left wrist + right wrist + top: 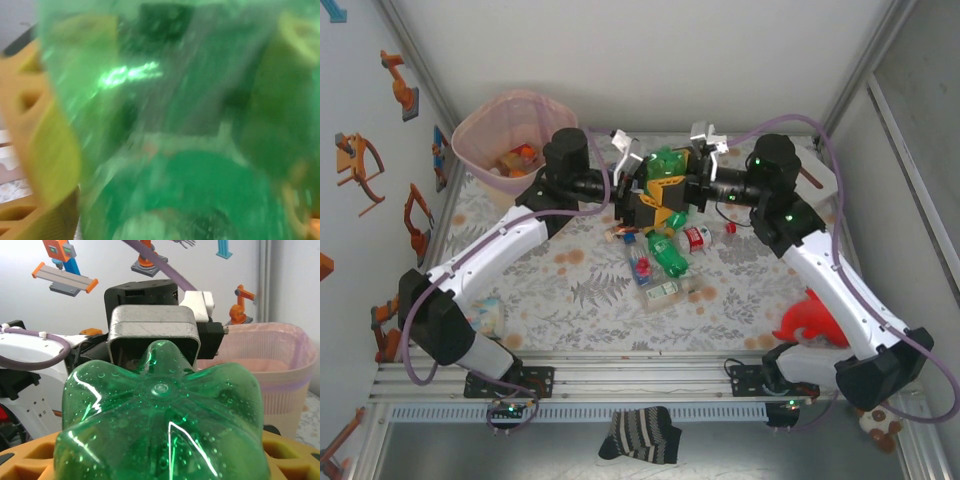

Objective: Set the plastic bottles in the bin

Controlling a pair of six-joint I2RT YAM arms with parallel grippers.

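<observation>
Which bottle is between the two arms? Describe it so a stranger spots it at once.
Find the pale pink bin at the table's far left corner, then look right to where the two arms meet. The green bottle hangs there between them. Unlike the bottles lying flat nearer the bases, it is held up off the table.

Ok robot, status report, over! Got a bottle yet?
Right jaws shut on green bottle. Left jaws at its other end, grip unclear. Bin back left, beyond left arm. More bottles loose on table.
</observation>
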